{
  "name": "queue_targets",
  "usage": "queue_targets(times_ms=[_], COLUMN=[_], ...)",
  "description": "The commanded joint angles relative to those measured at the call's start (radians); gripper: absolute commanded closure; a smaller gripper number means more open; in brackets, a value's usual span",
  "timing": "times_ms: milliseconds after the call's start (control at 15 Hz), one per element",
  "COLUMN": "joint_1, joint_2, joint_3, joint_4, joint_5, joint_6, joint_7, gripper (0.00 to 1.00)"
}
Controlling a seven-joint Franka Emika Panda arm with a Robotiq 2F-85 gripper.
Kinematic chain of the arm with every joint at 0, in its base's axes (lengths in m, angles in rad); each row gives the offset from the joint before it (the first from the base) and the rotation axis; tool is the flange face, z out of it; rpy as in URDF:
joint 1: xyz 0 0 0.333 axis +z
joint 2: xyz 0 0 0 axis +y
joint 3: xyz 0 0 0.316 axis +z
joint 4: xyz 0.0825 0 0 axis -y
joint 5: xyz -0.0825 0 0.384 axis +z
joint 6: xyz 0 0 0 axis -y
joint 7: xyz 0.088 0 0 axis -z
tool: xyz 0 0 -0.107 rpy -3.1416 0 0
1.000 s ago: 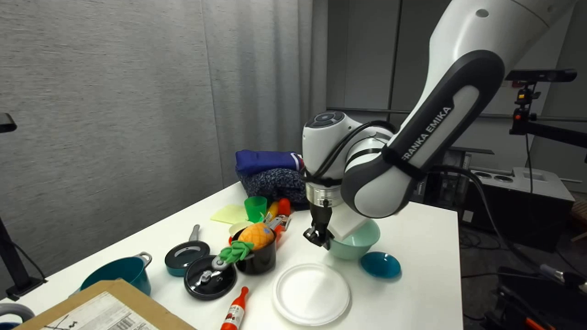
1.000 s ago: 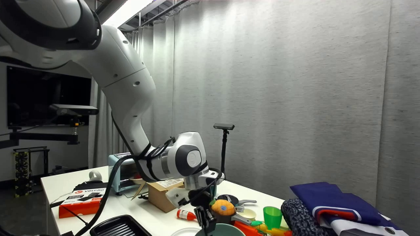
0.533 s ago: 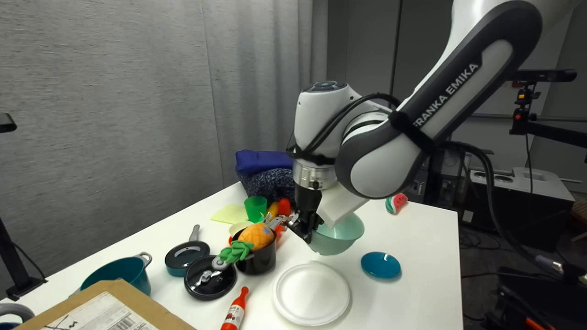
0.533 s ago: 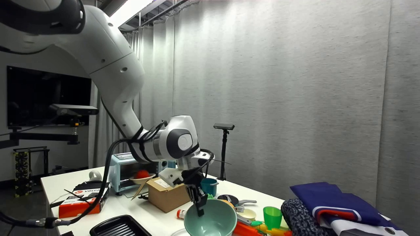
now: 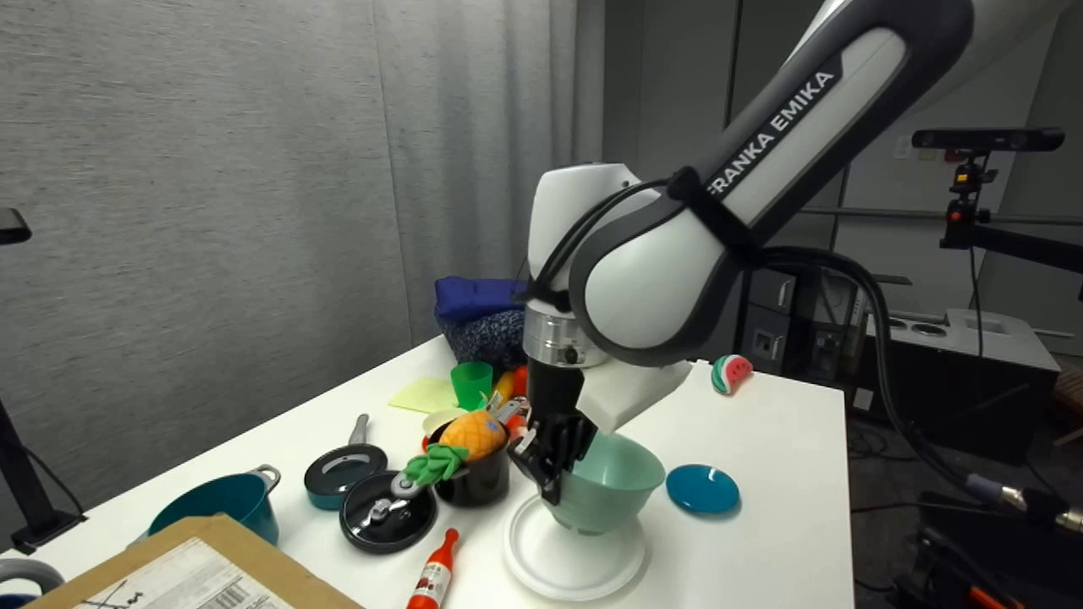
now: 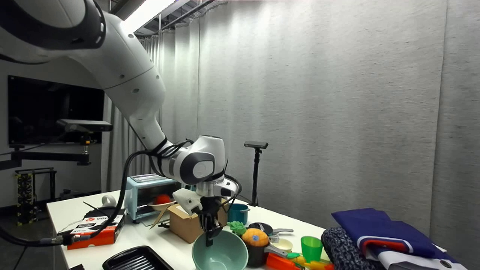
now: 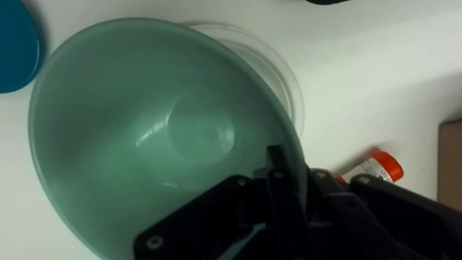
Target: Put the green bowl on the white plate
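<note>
The mint-green bowl is held by its rim and tilted, with its base over the far part of the white plate. I cannot tell whether the base touches the plate. My gripper is shut on the bowl's rim, one finger inside and one outside, as the wrist view shows with the gripper, the bowl and the plate's edge behind it. In an exterior view the bowl and gripper show, and the plate is hidden there.
A blue disc lies beside the plate. A black pot with a toy pineapple, a black lid and a red bottle stand on the other side. A cardboard box is near the front.
The bowl was lifted off the table, then carried towards the plate; it now overlaps the plate in an exterior view. The gripper stayed shut on its rim and the watermelon toy came into view.
</note>
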Motion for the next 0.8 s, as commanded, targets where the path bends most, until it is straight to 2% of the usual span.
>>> queue_targets(times_ms=[0,200,267,333,400,733], joint_1=[-0.01,0.003,0.008,0.008,0.007,0.022], joint_2=[0.076,0.127,0.129,0.13,0.131,0.134], joint_3=[0.002,0.007,0.006,0.011,0.014,0.01], joint_4=[0.062,0.078,0.088,0.089,0.09,0.086], joint_5=[0.008,0.002,-0.006,0.0,0.002,-0.017], joint_6=[-0.026,0.05,0.043,0.056,0.061,0.059], joint_7=[-0.019,-0.021,-0.021,-0.025,-0.027,-0.027], gripper=[0.99,0.99,0.99,0.69,0.68,0.3])
